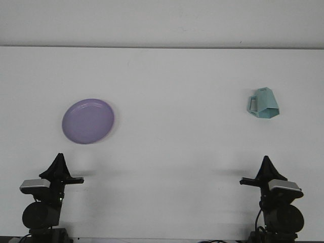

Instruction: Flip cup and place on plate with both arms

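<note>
Teal cup (264, 103) lies far beyond right hand (267, 163), well apart; hand's grip state unclear.

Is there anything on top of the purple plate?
No. The plate is bare; its whole purple face shows. The cup sits far off on the table's right side, on its side, so its inside is showing. What lies under the plate cannot be seen.
</note>
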### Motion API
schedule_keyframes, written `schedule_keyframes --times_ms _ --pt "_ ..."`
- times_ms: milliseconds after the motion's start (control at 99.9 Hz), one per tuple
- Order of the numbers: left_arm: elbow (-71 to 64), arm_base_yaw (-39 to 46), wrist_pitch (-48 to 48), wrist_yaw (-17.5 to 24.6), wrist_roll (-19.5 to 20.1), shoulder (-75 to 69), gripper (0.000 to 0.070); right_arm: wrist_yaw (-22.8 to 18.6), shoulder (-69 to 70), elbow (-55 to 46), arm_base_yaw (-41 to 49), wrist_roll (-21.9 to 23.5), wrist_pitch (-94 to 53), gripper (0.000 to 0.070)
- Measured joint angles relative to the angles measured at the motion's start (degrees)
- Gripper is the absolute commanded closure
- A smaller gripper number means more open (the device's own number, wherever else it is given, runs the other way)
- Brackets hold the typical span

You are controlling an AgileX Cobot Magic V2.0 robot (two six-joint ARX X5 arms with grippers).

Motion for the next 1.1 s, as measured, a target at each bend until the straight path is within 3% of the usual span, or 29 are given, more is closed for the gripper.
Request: schedule_keyframes --times_ms 120,290,340,470,520,630,760,961,1101 --pt "0.00 0.00 0.00 0.00 -0.33 0.00 0.0688 2.69 6.47 8.50 0.00 -1.92 -0.81 0.0700" --pt "0.00 0.00 0.00 0.00 -0.66 0.00 0.0688 3.80 19.43 15.02 -0.26 -9.84 2.23 0.0683" --pt "0.00 0.00 0.00 0.00 -0.68 0.00 0.0688 3.80 23.17 15.10 -0.66 -12.46 4.72 0.0604" --pt "0.00 0.00 0.00 0.00 -0.68 0.00 0.0688 3.76 33.03 15.10 -2.78 -18.14 10.71 0.0277" --pt "0.00 0.00 -0.02 0.00 -0.68 0.00 0.0688 3.74 37.00 15.10 -3.85 -19.85 13.73 0.0228" --pt "0.00 0.00 -0.02 0.00 -0.68 0.00 0.0688 3.10 45.77 15.10 -6.91 -23.56 21.31 0.0223" --pt "0.00 0.00 -0.02 0.00 -0.70 0.00 0.0688 -2.36 56.74 15.10 -11.76 -26.62 31.36 0.0222" --pt "0.00 0.00 0.00 0.00 -0.83 0.00 0.0688 -7.30 73.81 15.17 -17.51 -28.57 49.20 0.0221" --pt "0.00 0.00 -0.02 0.00 -0.83 0.00 0.0688 -11.34 84.48 19.32 -20.52 -28.98 52.63 0.0222"
